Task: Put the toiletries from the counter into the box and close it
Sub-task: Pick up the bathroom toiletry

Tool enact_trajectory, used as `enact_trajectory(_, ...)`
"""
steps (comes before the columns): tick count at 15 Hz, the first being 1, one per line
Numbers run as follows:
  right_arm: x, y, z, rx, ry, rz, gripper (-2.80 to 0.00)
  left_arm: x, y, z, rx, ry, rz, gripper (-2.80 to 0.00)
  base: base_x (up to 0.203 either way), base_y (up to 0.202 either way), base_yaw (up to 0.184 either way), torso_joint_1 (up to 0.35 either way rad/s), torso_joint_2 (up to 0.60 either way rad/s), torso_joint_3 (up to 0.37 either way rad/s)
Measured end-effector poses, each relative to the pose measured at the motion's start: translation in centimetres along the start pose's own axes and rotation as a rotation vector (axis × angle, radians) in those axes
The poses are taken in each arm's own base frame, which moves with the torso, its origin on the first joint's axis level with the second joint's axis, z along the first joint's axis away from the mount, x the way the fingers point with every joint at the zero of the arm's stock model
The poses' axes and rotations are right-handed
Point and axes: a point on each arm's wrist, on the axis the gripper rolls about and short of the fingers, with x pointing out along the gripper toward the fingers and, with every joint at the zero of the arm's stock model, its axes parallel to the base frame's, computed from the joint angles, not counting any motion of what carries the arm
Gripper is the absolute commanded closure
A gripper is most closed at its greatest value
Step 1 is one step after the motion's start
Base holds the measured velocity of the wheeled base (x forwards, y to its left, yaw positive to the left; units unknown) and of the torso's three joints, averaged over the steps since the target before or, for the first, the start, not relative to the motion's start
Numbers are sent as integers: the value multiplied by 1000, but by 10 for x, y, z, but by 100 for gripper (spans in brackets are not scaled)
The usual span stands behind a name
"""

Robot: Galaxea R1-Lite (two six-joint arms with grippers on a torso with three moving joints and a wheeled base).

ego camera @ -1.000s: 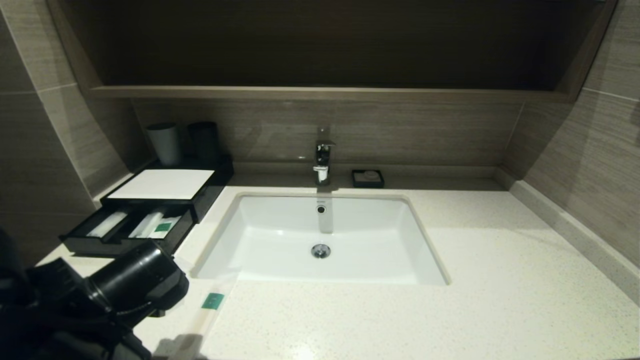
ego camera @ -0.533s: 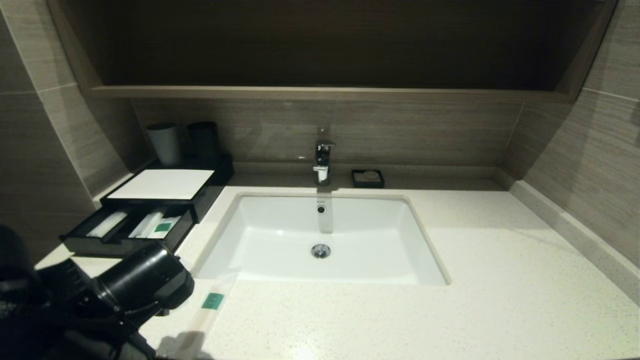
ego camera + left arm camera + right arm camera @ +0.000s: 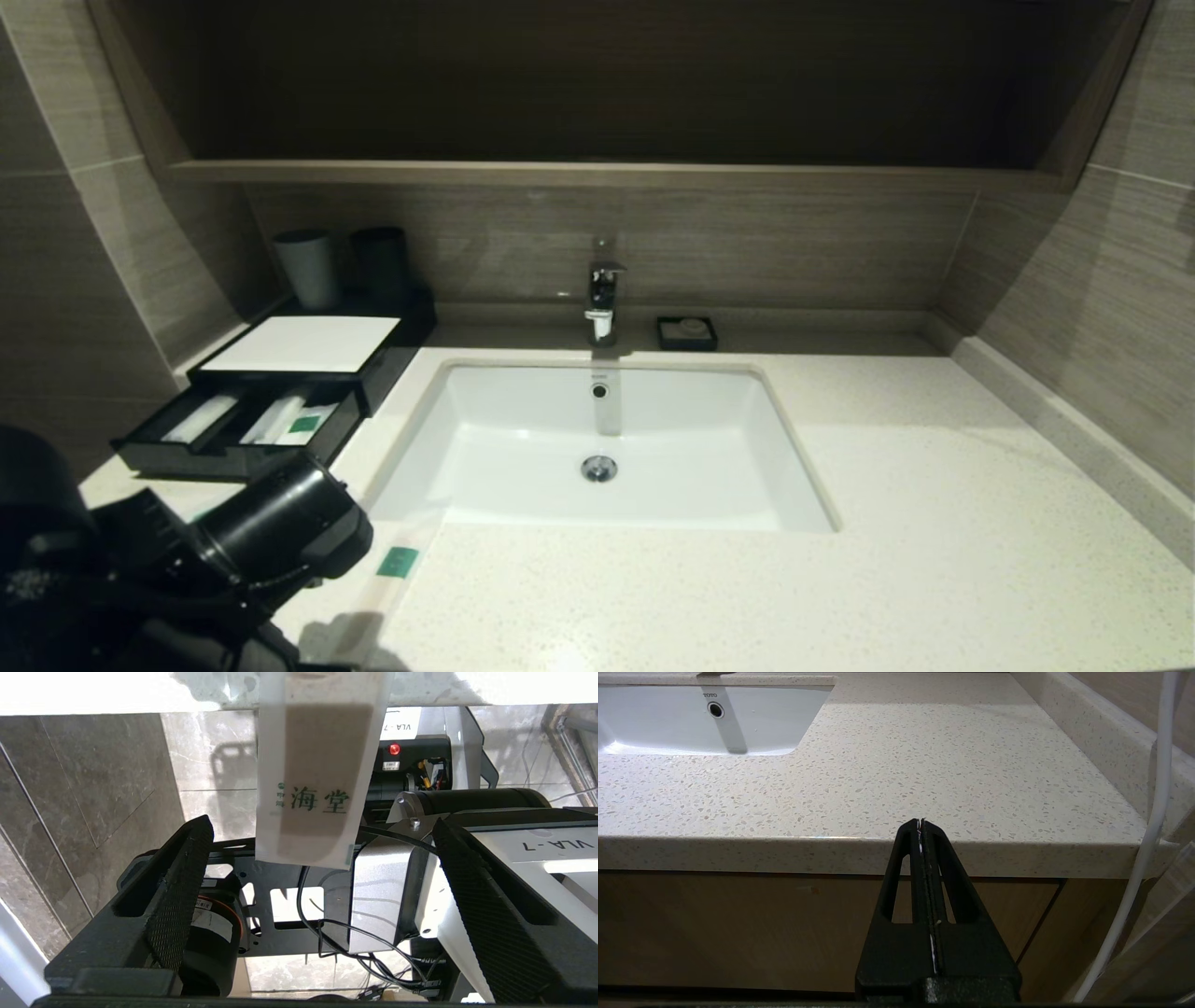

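Toiletries: at least two packets left on the counter [image 3: 840, 560], one by the drawer, mostly hidden behind the left arm, and a long one at the sink's [image 3: 597, 448] front-left corner, near end overhanging the counter edge. Long axis runs from that edge back toward the sink. Left gripper [image 3: 322, 896] is nearest, wide open, holding nothing, overhanging end between its fingers. Other packets sit in the box's [image 3: 308, 345] open drawer [image 3: 233, 448]. Right gripper [image 3: 923, 826] closed, empty, parked off the front edge.
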Motion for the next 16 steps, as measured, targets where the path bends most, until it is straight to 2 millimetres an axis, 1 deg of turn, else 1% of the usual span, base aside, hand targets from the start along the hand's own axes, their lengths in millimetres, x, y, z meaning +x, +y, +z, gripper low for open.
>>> enact_trajectory(13,0,0,0,0,0,0,0,4,-2,3,-41,0,6,-280,0,0,0,0,0,0)
enact_trajectory(16,0,0,0,0,0,0,0,5,-1,3,-48,-11,36,-280,0,0,0,0,0,0)
